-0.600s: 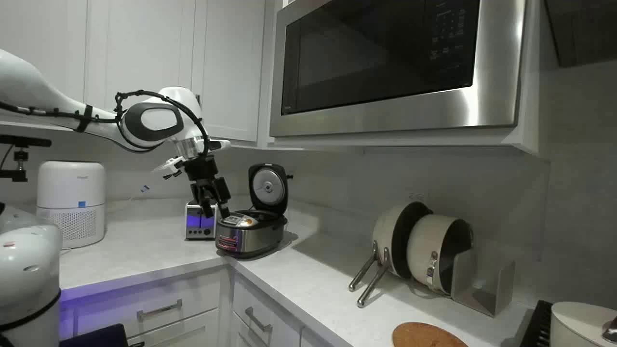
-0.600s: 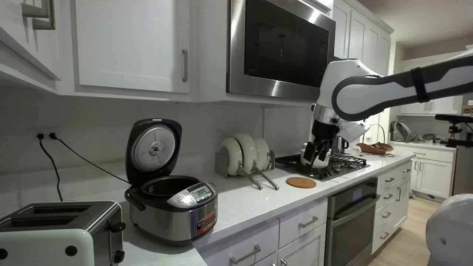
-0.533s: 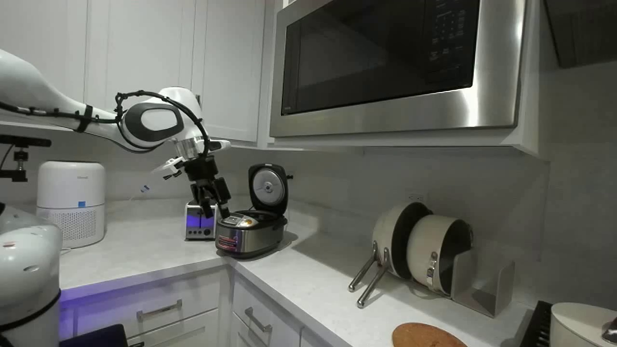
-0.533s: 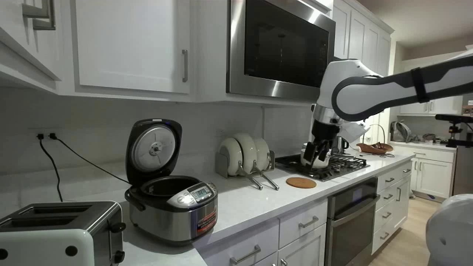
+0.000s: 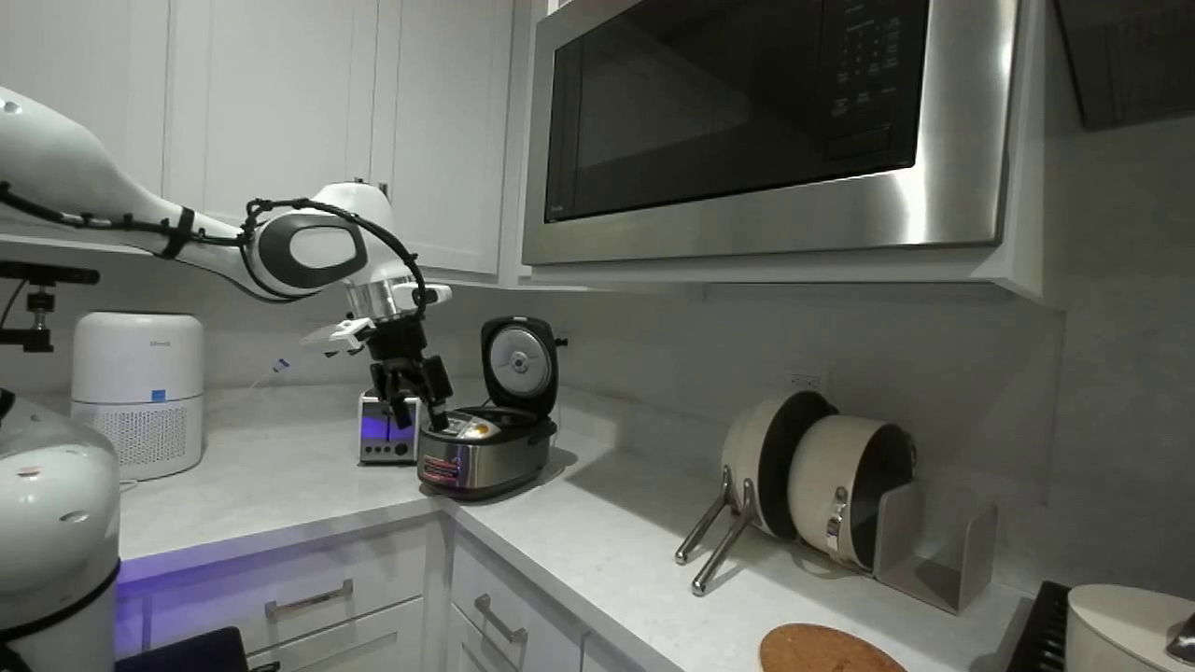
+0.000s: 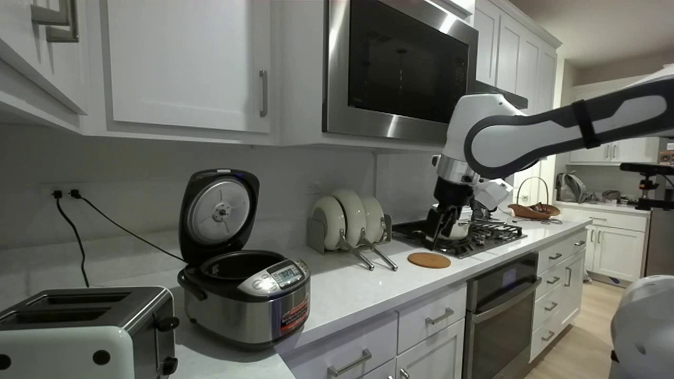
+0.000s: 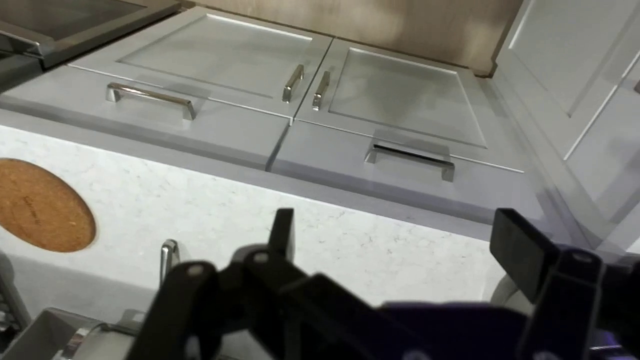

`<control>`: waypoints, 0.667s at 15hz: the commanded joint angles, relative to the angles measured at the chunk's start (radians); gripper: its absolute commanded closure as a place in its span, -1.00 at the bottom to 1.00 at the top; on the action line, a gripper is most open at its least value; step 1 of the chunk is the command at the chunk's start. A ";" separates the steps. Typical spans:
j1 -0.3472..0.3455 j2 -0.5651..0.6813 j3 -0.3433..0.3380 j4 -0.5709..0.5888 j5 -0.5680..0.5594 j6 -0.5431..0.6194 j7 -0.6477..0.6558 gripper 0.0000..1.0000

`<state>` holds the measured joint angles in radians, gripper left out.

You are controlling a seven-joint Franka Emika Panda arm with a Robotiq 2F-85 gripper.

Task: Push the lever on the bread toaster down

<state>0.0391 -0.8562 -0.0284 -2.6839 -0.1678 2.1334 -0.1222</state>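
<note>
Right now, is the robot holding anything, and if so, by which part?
Nothing is held: in the wrist view the jaws stand wide apart, with the countertop showing through the gap.

1. Arm (image 5: 317, 245) now slopes more steeply, its wrist (image 5: 375, 299) lower, in both exterior views.
2. Gripper (image 6: 439, 229) lower and farther left than before in an exterior view.
3. Dark hood (image 6: 509, 95) shows more above the arm.
</note>
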 commanded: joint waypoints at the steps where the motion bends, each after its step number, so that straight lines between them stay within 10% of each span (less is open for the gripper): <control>1: 0.066 0.047 -0.044 -0.006 0.048 0.075 -0.105 -1.00; 10: 0.265 0.142 -0.140 -0.005 0.238 0.217 -0.400 -1.00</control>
<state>0.2438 -0.7724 -0.1519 -2.6892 0.0065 2.2532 -0.4489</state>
